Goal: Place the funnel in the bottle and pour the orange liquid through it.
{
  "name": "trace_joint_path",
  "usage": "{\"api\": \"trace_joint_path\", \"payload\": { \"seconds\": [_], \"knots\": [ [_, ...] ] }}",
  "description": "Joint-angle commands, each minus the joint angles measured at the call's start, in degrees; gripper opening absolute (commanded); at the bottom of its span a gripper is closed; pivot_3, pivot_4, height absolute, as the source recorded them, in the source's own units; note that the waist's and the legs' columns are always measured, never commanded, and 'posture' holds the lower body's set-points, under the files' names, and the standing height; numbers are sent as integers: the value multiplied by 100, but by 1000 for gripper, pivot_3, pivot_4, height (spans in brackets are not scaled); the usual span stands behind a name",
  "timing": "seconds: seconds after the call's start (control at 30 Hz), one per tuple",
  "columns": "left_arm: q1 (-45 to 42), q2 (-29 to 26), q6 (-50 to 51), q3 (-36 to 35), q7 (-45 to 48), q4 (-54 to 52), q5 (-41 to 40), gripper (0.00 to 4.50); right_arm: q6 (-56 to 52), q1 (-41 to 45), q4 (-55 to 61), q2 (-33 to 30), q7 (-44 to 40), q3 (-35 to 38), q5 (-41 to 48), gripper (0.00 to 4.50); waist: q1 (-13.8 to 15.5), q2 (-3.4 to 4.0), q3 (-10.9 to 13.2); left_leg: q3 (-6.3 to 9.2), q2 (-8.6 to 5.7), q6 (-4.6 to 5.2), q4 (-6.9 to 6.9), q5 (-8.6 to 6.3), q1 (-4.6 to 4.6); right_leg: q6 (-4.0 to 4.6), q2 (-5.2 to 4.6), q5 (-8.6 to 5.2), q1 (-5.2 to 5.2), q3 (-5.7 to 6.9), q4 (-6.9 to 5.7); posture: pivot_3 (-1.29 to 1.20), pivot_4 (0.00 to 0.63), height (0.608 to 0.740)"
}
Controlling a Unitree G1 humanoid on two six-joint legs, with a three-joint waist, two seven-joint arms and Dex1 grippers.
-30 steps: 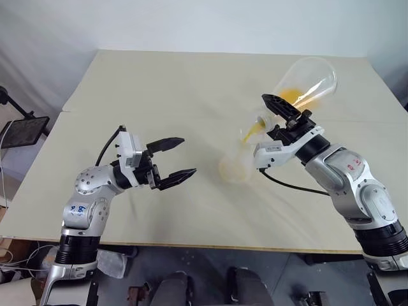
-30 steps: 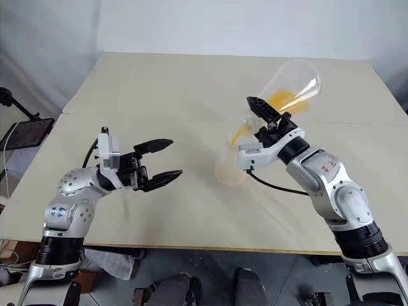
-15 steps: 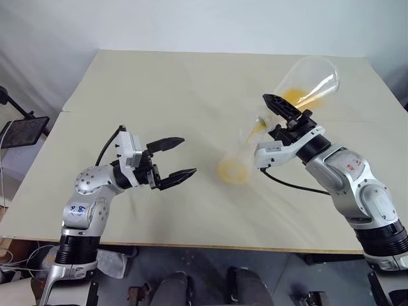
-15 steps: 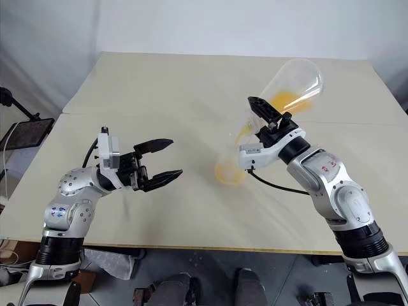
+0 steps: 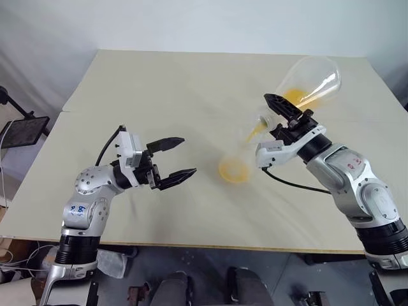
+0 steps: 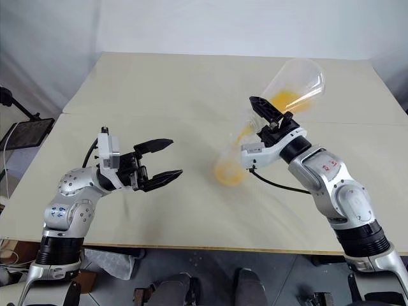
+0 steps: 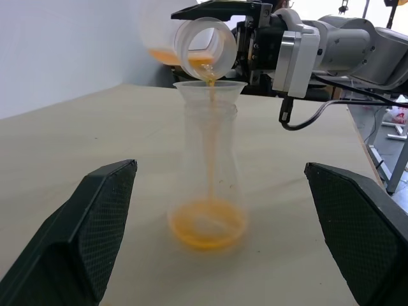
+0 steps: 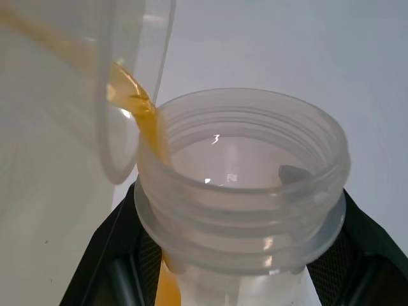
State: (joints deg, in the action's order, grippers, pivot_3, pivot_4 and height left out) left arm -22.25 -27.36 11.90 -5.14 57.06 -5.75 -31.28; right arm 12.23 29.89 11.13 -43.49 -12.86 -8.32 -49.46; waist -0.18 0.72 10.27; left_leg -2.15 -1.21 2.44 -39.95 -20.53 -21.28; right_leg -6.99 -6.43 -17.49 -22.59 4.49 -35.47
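**Pour under way through the funnel**

Black fingers of the right gripper (image 5: 278, 118) are clamping the neck of the glossy, clear pouring flask (image 5: 310, 81), tipping it mouth-down above the bottle (image 7: 208, 185). The left gripper (image 5: 178, 157) is hovering well apart from the bottle, its jaws spread wide and gripping nothing. The funnel (image 7: 210, 90), a small whitish plastic cone, is sitting in the bottle's wide neck. The orange liquid (image 7: 207, 224) is running as a thin stream down through the funnel and pooling at the bottle's broad round base, while some is remaining in the tilted flask. The pouring step looks well along; the next move likely calls for holding the lip over the cone until the flask is draining empty. The cloudy bottle is standing upright on the matte beige table (image 5: 159, 89).
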Motion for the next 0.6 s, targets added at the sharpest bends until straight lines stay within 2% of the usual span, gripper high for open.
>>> {"api": "trace_joint_path", "payload": {
  "seconds": [0.03, 0.6],
  "knots": [
    [36, 17, -38, -30, -31, -205, -70, 4500, 47, 144, 128, -102, 176, 282, 0, 2486, -1, 0, 0, 0, 1, 0, 0, 0, 0, 0, 0, 0, 0, 0, 0, 0, 150, 740],
    [32, 55, -54, -14, -90, -216, -56, 4500, 198, 212, 77, -137, 225, 250, -2, 2486, 2, 0, 0, 0, 1, -1, 0, 0, 0, 0, 0, 0, 0, 0, 0, 0, 150, 740]
  ]
}}
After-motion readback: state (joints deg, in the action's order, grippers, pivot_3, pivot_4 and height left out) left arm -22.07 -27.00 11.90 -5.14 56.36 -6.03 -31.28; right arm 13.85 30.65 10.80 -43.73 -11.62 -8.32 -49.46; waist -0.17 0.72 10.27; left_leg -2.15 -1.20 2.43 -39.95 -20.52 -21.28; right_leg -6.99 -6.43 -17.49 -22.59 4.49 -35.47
